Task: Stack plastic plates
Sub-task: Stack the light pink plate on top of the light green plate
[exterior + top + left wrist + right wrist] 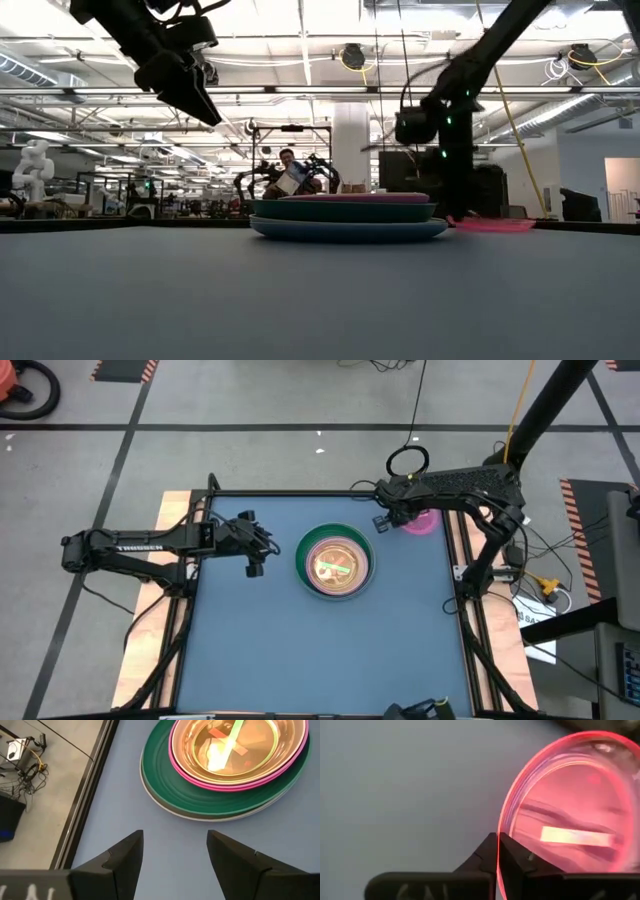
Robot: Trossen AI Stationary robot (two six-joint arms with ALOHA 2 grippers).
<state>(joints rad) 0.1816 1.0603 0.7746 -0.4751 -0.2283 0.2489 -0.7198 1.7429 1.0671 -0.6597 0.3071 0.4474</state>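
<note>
A stack of plates (335,562) sits mid-table: a white one at the bottom, then dark green, hot pink rims and a small translucent amber plate on top (225,765) (345,215). A small translucent pink plate (422,522) (570,815) is near the table's far right corner. My right gripper (386,518) (498,857) is shut on that plate's rim. My left gripper (252,552) (175,865) is open, raised above the table just left of the stack (185,85). My right gripper pinches the pink plate's rim (501,832) on the side facing the stack, one finger inside the plate and one outside. The fingers come from above, pointing down. In the low view the plate (495,226) lies low at table height; I cannot tell whether it is lifted clear.
The blue-grey table top (300,650) has open room on the near half. Its raised frame edge (300,494) runs close behind the pink plate. In the low view a person (290,175) sits far behind the table among other equipment.
</note>
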